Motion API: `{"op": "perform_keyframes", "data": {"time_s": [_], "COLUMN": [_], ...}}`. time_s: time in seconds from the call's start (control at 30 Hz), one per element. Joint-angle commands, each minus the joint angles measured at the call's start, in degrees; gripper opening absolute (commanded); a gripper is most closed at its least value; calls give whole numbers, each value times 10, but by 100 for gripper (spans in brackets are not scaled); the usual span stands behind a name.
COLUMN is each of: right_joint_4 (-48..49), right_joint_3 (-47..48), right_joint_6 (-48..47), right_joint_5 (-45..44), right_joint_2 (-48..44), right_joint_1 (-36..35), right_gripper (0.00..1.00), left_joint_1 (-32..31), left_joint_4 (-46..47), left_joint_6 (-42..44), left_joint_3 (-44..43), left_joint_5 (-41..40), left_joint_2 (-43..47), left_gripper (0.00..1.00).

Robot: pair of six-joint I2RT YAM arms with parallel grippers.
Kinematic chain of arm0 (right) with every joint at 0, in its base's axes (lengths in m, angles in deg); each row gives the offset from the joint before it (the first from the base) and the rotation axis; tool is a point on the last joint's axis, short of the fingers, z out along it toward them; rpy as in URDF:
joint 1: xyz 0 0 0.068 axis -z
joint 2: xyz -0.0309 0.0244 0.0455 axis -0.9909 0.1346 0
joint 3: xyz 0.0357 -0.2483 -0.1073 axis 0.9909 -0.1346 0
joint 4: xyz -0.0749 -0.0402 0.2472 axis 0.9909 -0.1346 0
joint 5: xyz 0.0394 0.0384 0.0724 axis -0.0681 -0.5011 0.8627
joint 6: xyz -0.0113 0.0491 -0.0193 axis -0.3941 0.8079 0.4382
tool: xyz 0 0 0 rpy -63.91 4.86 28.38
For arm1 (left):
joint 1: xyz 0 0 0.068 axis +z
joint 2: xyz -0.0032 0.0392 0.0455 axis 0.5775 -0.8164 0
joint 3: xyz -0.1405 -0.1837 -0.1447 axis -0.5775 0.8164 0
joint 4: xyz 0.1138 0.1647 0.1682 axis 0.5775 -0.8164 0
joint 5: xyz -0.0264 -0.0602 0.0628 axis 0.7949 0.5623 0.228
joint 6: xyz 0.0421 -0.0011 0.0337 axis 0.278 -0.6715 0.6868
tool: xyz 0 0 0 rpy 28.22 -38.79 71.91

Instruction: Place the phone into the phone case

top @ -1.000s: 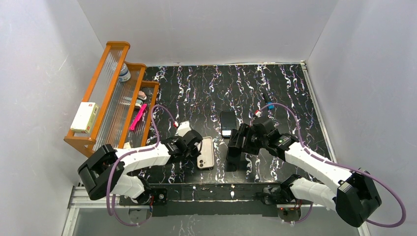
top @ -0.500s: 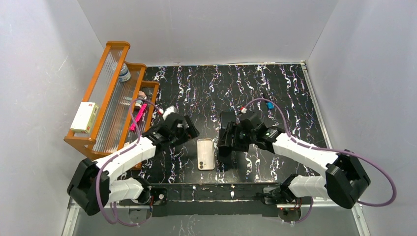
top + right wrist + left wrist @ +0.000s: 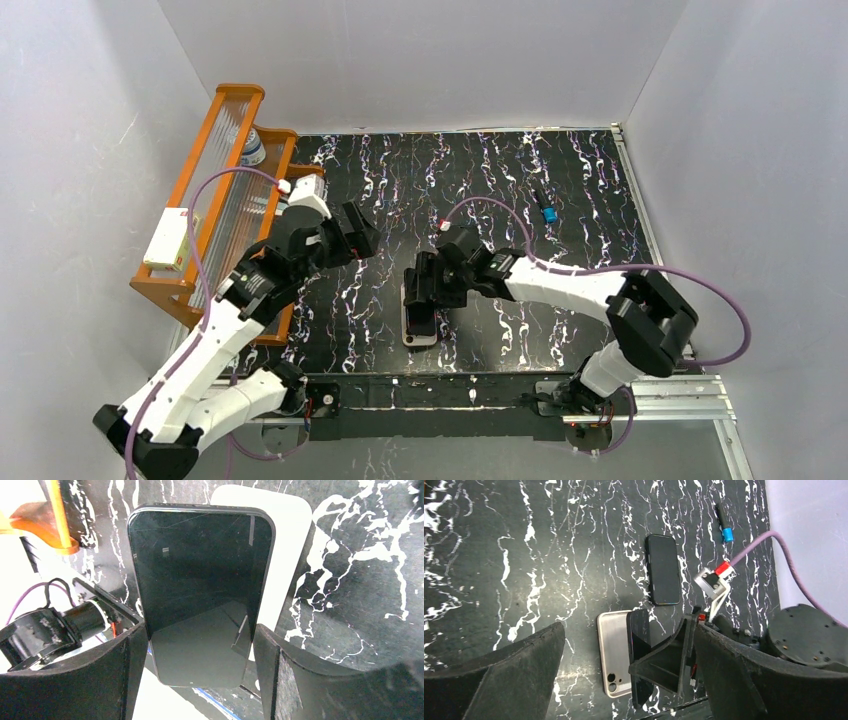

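The pale beige phone case [image 3: 421,331] lies hollow side up near the table's front edge, its camera cutout [image 3: 612,682] at the near end. My right gripper [image 3: 422,285] is shut on the black phone [image 3: 200,580], gripping its long edges. The phone hangs tilted just above the right part of the case [image 3: 614,650]; I cannot tell whether the two touch. In the right wrist view the case [image 3: 292,545] shows behind the phone. My left gripper [image 3: 352,238] is open and raised, off to the upper left of the case, with nothing between its fingers [image 3: 524,670].
A second black phone-like slab [image 3: 663,570] lies flat beyond the case. A small blue-tipped item [image 3: 546,212] rests at the back right. An orange wooden rack [image 3: 225,150] with a white box [image 3: 170,240] and small items stands along the left wall, close to the left arm.
The left gripper has opened and lifted away up and to the left from the case. The right gripper has carried the phone leftward until it is over the case.
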Motion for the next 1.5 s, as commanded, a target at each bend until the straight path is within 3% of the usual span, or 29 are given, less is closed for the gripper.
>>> {"op": "perform_keyframes", "data": {"time_s": [0.0, 0.23, 0.63, 0.8, 1.13, 1.37, 1.47], "right_joint_4": [37, 23, -30, -40, -53, -53, -53], "right_joint_3": [41, 53, 76, 72, 78, 67, 64], "right_joint_6": [14, 30, 44, 46, 44, 47, 46], "right_joint_5": [-3, -6, -39, -47, -60, -62, -62], "right_joint_2": [29, 73, 102, 99, 73, 51, 43], "right_joint_1": [-14, -27, -37, -39, -39, -39, -39], "right_gripper": [48, 50, 57, 62, 82, 90, 89], "left_joint_1": [2, 2, 2, 2, 2, 2, 2], "left_joint_4": [-45, -45, -44, -45, -42, -42, -40], "left_joint_6": [26, 39, 43, 39, 37, 39, 39], "left_joint_3": [4, 36, 55, 60, 62, 66, 65], "left_joint_5": [-42, -68, -70, -69, -66, -61, -55], "left_joint_2": [45, 97, 104, 112, 105, 100, 100], "left_gripper": [98, 98, 98, 98, 98, 98, 97]}}
